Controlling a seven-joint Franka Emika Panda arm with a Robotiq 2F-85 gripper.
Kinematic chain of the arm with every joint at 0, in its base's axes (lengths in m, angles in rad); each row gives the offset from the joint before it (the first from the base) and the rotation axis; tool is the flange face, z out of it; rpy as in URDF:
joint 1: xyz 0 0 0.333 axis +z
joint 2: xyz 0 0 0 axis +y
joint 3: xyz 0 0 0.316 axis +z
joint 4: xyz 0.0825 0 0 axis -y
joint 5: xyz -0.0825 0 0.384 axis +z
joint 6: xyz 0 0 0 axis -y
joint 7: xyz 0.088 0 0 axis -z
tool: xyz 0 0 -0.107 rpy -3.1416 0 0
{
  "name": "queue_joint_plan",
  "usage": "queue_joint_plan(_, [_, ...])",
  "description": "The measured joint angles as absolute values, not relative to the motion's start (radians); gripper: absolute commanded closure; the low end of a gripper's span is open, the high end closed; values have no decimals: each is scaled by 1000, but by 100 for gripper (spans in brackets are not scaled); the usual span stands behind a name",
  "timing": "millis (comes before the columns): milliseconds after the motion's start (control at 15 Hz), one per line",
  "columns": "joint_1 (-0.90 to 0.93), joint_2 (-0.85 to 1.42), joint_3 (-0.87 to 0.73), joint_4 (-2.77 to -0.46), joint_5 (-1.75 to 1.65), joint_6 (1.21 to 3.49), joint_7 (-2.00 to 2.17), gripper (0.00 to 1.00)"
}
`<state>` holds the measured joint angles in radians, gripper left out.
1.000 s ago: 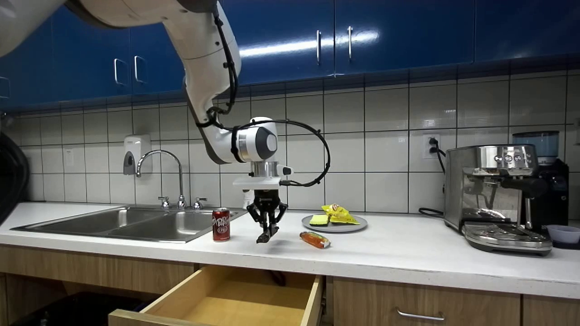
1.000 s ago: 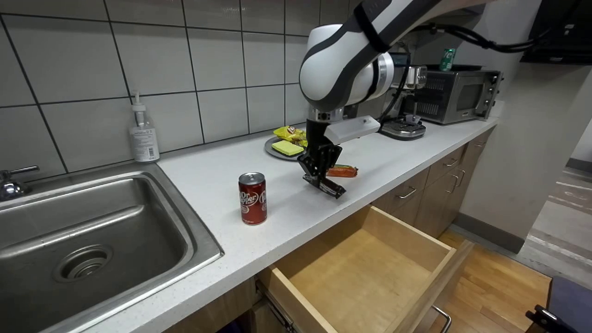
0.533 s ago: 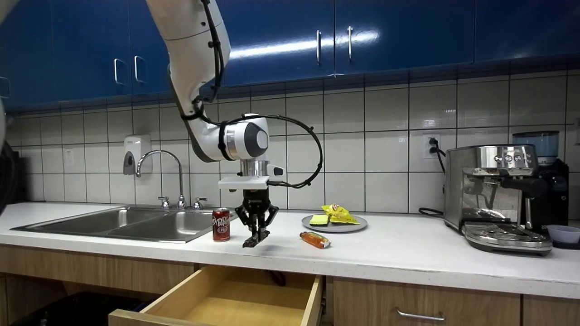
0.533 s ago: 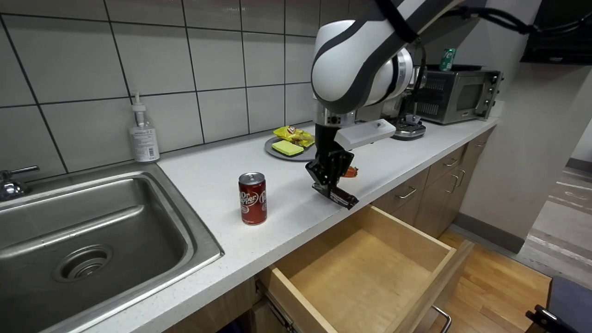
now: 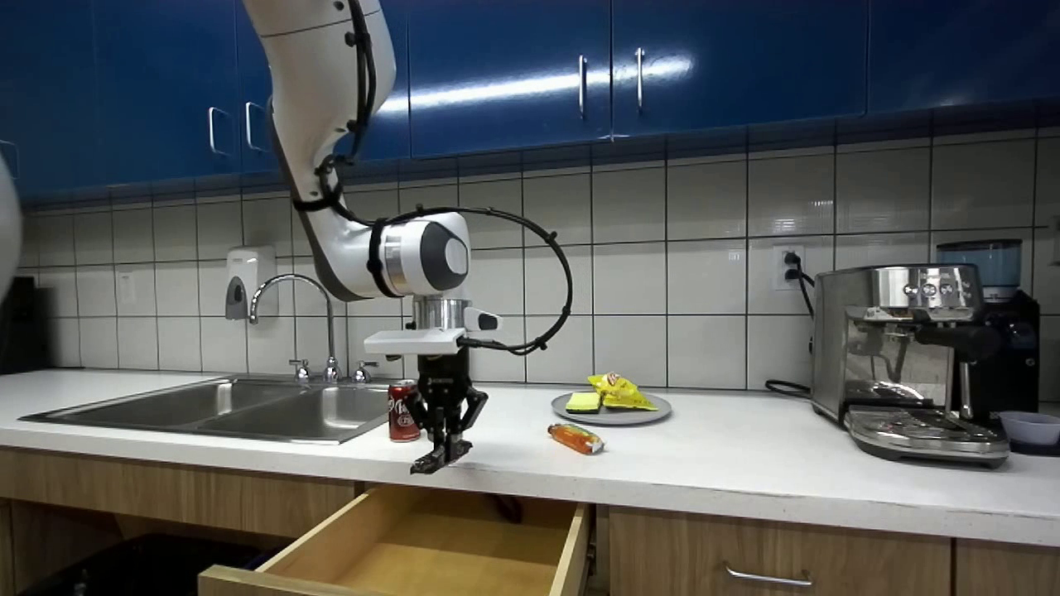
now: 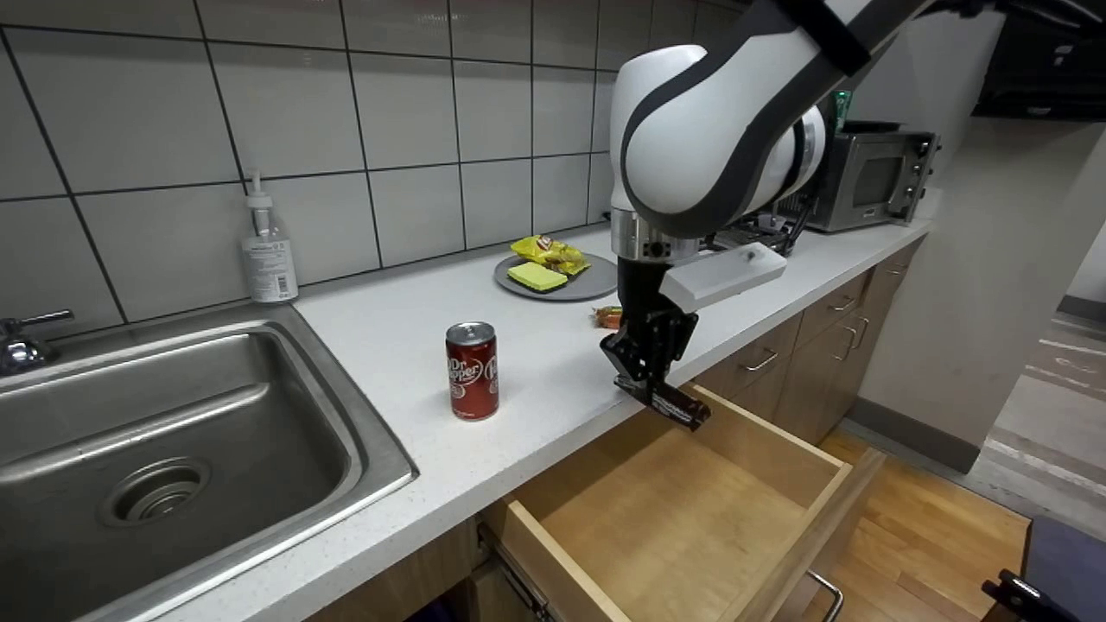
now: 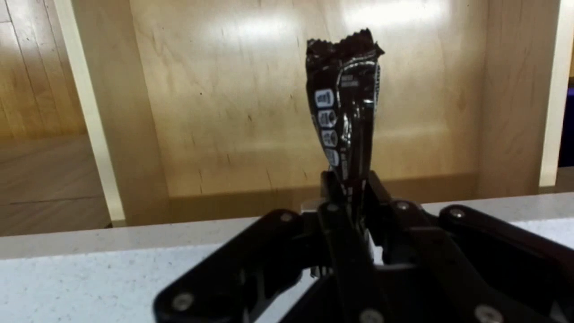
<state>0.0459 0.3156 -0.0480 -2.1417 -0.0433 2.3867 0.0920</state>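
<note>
Pincer (image 7: 353, 186) pinching dark bar (image 7: 343, 103) off-centre; bar above front edge of table (image 7: 89, 278), long axis roughly square to it, longer end jutting from pincer over open drawer (image 7: 224, 134).

Logged as a kitchen. Classed so from steel double sink (image 5: 277, 414) with arched faucet (image 5: 330, 333), from long white surface (image 5: 729, 447) bearing an espresso machine (image 5: 919, 364), and from blue wall cabinets (image 5: 745, 66) above pale tiling (image 5: 708, 277). Supported further by wood-fronted drawers (image 5: 778, 542) below and, in an exterior view, by small steel oven (image 6: 873, 183) at far end of the surface. Not resolvable as home or workplace kitchen.
</note>
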Motion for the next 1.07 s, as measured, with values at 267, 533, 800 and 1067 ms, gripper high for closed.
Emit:
queue_joint_plan(267, [57, 262, -48, -2224, -68, 2390, 120, 96])
queue_joint_plan(533, [58, 232, -48, -2284, -89, 2394, 151, 96])
queue_joint_plan(800, [58, 230, -48, -2309, -89, 2400, 158, 96])
queue_joint_plan(1067, [60, 231, -48, -2322, -90, 2401, 161, 96])
